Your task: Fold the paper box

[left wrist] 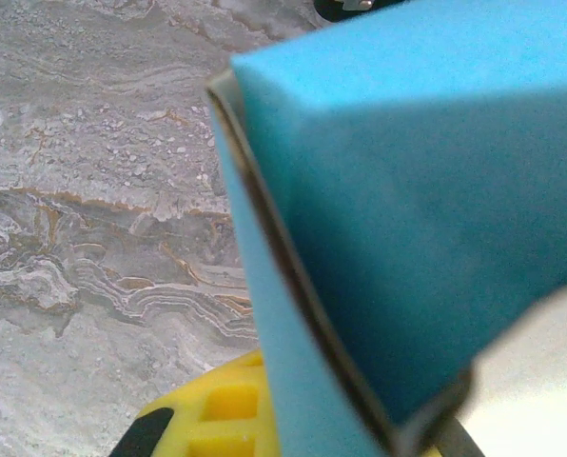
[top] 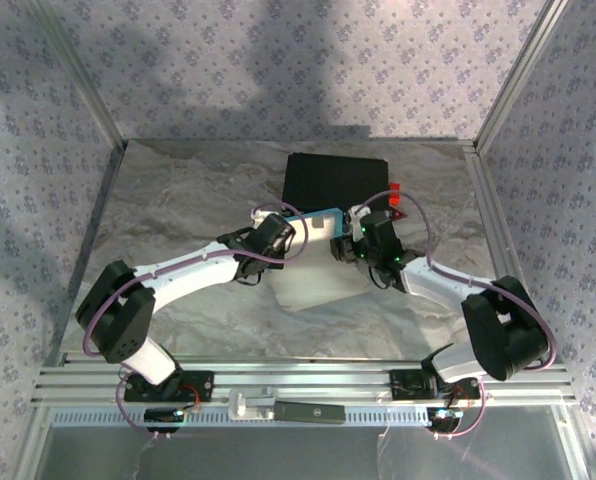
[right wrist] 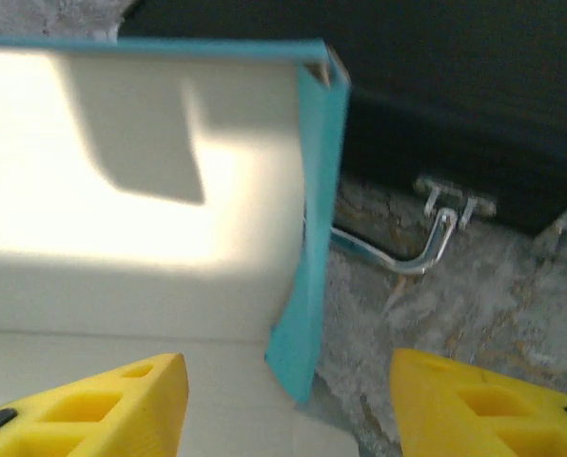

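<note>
The paper box lies half folded at mid-table, its white inside up and a cyan back wall standing. My left gripper is at the wall's left end. In the left wrist view, cyan card looms close and a folded cyan flap runs down against one yellow finger; the left gripper looks shut on it, with the other finger hidden behind the card. My right gripper sits at the right end. It is open, and a cyan side flap stands between its fingers, touching neither.
A black hard case lies just behind the box, and its metal latch is close beyond the right fingers. A red object sits at the case's right edge. Aluminium frame rails border the marble table.
</note>
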Controlling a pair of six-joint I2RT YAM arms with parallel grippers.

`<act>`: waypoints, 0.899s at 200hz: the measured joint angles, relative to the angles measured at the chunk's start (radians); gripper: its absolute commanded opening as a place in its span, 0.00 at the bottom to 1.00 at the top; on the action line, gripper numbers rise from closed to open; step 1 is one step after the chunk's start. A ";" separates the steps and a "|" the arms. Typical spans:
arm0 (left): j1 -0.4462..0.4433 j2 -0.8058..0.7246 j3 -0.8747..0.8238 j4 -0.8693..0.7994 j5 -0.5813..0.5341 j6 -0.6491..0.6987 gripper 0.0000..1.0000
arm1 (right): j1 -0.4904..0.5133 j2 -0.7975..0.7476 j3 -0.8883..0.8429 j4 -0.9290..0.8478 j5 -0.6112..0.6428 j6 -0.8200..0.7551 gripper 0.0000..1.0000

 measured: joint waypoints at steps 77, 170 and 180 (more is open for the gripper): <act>0.000 0.005 0.000 0.000 0.002 0.000 0.00 | 0.000 0.165 -0.022 0.096 -0.039 0.056 0.47; 0.001 0.007 0.001 0.005 0.002 0.000 0.00 | 0.006 0.279 0.041 0.130 -0.002 0.092 0.00; 0.002 0.007 0.001 0.007 0.002 0.000 0.00 | 0.013 0.280 0.045 0.126 0.018 0.088 0.00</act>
